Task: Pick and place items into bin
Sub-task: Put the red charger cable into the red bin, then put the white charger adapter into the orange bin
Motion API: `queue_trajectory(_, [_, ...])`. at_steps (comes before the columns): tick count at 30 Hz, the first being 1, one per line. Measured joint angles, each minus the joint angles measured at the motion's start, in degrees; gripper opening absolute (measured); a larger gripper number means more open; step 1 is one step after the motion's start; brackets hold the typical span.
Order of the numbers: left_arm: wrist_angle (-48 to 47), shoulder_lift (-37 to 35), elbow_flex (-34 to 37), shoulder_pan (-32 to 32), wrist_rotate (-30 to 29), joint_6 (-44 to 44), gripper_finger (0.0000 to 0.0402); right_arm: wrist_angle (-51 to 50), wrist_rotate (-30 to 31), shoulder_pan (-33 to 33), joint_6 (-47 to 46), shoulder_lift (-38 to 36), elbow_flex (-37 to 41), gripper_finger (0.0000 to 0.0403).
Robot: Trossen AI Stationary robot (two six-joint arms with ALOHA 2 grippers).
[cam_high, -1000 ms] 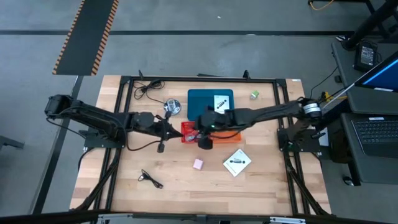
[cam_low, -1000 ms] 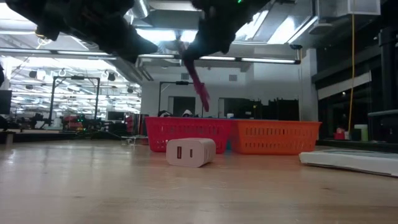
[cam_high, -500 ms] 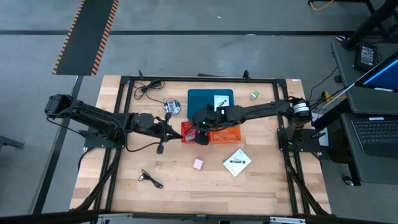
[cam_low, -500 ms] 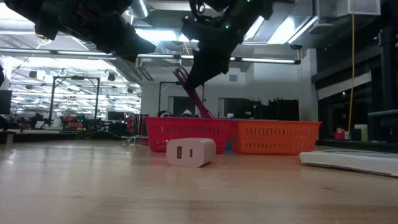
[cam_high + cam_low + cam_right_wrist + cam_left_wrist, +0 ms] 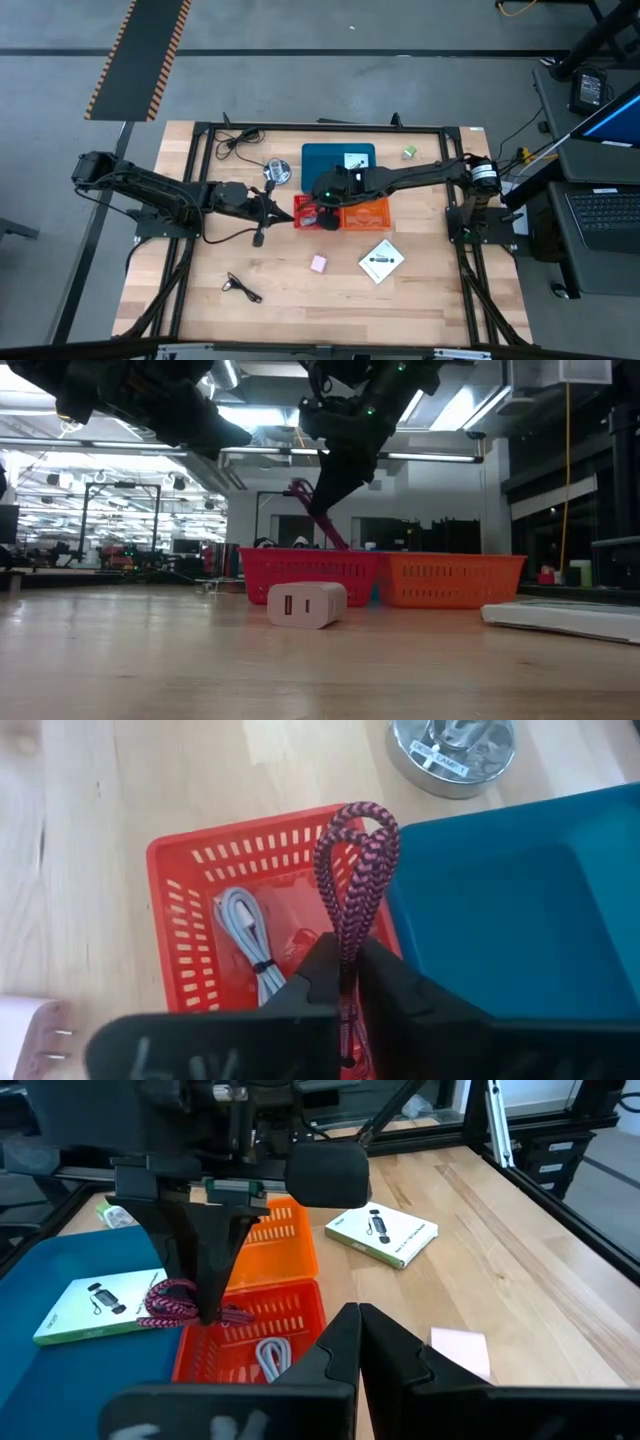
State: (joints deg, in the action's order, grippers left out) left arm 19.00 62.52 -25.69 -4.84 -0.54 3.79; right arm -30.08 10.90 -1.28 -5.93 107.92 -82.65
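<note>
A: What do the jaws have?

B: The right gripper (image 5: 340, 982) is pinched on a looped pink-and-black braided cable (image 5: 352, 870), hanging it over the red basket (image 5: 306, 211) at frame centre in the high view. The left gripper (image 5: 352, 1342) is closed on nothing, just left of that basket.

A: Count things for me.

B: Two baskets side by side: the red one and an orange basket (image 5: 364, 213). Inside the red one lies one coiled white cable (image 5: 244, 942). One teal tray (image 5: 326, 162) sits just above the baskets, with one white card (image 5: 354, 163) in it. A second white card (image 5: 380, 262) lies at lower right of centre. One pale cube (image 5: 318, 263) is below the baskets, one green cube (image 5: 409, 152) at upper right. Two black cables: one (image 5: 241, 287) at lower left, one (image 5: 236, 141) at upper left. One silver disc (image 5: 277, 171) sits left of the tray.

A: Anything else in the red basket?

B: Possibly a dark item beside the white cable; it is too shadowed to say.

A: The surface, the room?

B: A pale wooden table (image 5: 280, 290) in a black frame, on a grey floor. In the low view, ceiling lights and shelving stand far behind.
</note>
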Motion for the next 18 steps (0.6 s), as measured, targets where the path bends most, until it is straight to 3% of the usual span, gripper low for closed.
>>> queue_trajectory(9, [0.0, 0.0, 0.0, 0.0, -0.07, -0.02, 0.0001, -1.98, -0.04, 0.0, 0.23, 0.0, 0.0, 0.0082])
queue_trajectory(18, [0.0, 0.0, -0.02, 0.0, -0.07, -0.03, 0.0001, -2.17, 0.0, 0.0, 1.75, 0.0, -0.12, 0.0082])
